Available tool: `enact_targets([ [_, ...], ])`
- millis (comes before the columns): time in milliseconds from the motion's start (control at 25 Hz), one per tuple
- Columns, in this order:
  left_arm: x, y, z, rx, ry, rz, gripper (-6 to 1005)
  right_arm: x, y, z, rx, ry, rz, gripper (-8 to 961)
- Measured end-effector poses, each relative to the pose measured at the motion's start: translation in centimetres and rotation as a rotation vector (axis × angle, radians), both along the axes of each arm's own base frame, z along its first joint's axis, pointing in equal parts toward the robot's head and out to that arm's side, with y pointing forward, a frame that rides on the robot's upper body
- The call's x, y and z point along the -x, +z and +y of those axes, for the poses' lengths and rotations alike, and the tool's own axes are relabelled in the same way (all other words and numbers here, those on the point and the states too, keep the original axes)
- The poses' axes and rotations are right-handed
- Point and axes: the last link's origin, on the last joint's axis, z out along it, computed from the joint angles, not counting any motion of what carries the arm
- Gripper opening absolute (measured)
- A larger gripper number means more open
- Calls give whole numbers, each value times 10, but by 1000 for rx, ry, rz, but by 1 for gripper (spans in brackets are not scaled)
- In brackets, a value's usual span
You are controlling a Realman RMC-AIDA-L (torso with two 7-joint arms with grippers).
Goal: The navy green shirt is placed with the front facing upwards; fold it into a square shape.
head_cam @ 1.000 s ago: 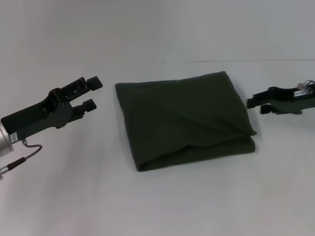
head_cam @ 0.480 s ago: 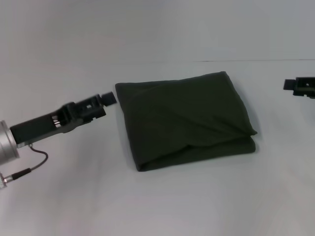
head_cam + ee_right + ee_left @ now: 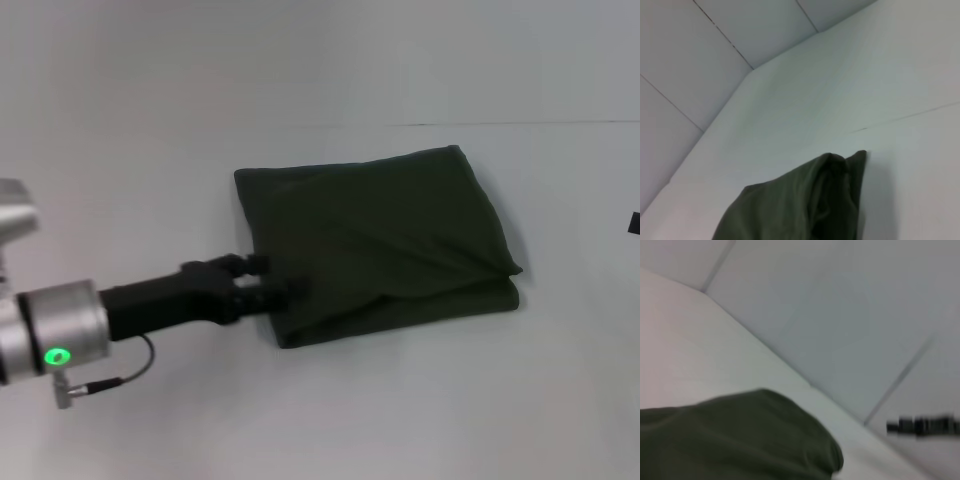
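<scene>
The navy green shirt [image 3: 385, 235] lies folded into a rough square on the white table, plain green side up, its print hidden. My left gripper [image 3: 276, 280] reaches in low from the left and stands open at the fold's near-left edge, its fingertips above the cloth. Only a dark sliver of my right gripper [image 3: 634, 223] shows at the head view's right edge, well away from the shirt. The left wrist view shows a rounded fold of the shirt [image 3: 740, 440] close up, with the right gripper [image 3: 922, 426] far off and blurred. In the right wrist view a corner of the shirt [image 3: 800, 210] shows.
The white table [image 3: 400, 400] spreads around the shirt, and a pale wall [image 3: 320, 60] rises behind its far edge. A cable [image 3: 125, 372] hangs under the left wrist.
My left arm has swung down and toward the front, from beside the shirt's far-left corner to its near-left edge. The right gripper has drawn back rightward, almost out of the head view.
</scene>
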Motion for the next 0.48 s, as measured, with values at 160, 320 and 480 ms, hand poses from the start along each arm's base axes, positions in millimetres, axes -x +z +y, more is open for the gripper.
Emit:
enact_targets([
  [160, -8, -22, 6, 6, -98, 140, 934, -4, -2, -6, -6, 2, -6, 504],
  [320, -13, -33, 12, 7, -151, 227, 934, -6, -8, -8, -1, -4, 2, 504],
  [480, -18, -31, 22, -64, -200, 330, 934, -9, -11, -8, -3, -21, 8, 504],
])
